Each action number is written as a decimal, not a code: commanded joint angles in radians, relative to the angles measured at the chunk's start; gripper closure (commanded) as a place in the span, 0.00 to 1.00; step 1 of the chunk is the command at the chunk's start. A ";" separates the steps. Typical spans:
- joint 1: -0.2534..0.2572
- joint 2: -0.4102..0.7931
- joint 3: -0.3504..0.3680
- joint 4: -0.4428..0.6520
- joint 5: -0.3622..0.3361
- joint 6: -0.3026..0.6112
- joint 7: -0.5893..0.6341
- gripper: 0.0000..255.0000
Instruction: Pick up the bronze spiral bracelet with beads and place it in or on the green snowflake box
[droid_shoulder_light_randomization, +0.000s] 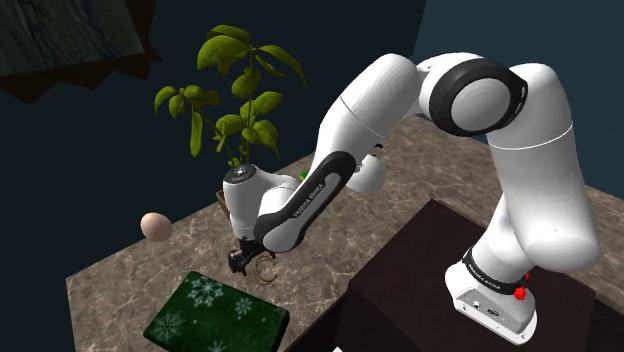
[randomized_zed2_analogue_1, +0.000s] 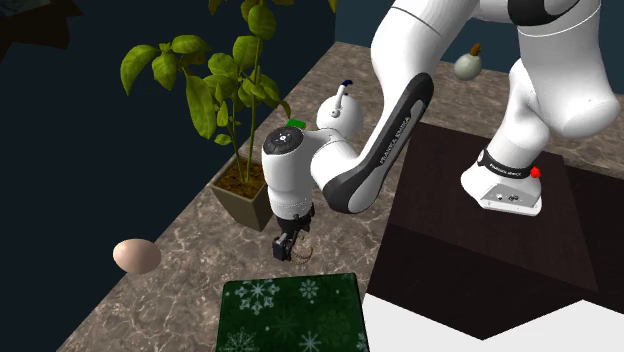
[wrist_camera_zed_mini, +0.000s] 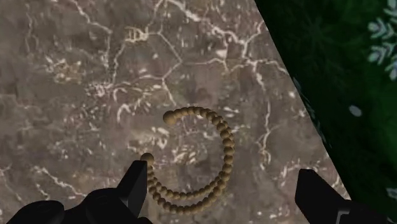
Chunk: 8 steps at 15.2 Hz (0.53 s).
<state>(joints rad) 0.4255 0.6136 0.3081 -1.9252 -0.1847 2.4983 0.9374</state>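
A bronze spiral bracelet (wrist_camera_zed_mini: 226, 143) of small beads lies flat on the marbled brown table (wrist_camera_zed_mini: 95, 76). My gripper (wrist_camera_zed_mini: 222, 175) hangs low over it, open, with one finger (wrist_camera_zed_mini: 137, 181) next to the spiral's loose end and the other well clear on the far side. The shoulder view shows the bracelet (droid_shoulder_light_randomization: 266, 270) just beside the gripper (droid_shoulder_light_randomization: 240, 265), and the second exterior view has the bracelet (randomized_zed2_analogue_1: 303, 252) by the gripper (randomized_zed2_analogue_1: 285, 250). The dark green snowflake box (droid_shoulder_light_randomization: 215, 315) (randomized_zed2_analogue_1: 290, 315) (wrist_camera_zed_mini: 337, 76) sits close beside the bracelet, near the table's front edge.
A potted leafy plant (droid_shoulder_light_randomization: 240, 110) (randomized_zed2_analogue_1: 235, 100) stands behind the gripper. A tan egg-shaped object (droid_shoulder_light_randomization: 155, 225) (randomized_zed2_analogue_1: 136, 256) rests near the table edge. A white round vessel (randomized_zed2_analogue_1: 340, 110) and a pale gourd-like item (randomized_zed2_analogue_1: 468, 65) sit farther back. The dark stand (droid_shoulder_light_randomization: 440, 270) borders the table.
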 joint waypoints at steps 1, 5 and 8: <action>0.016 0.040 -0.010 0.034 -0.012 0.009 0.011 0.00; 0.029 0.085 -0.024 0.045 -0.024 0.042 0.019 0.00; 0.037 0.114 -0.032 0.054 -0.032 0.062 0.024 0.00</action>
<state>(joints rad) 0.4592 0.7158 0.2790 -1.8772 -0.2142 2.5550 0.9599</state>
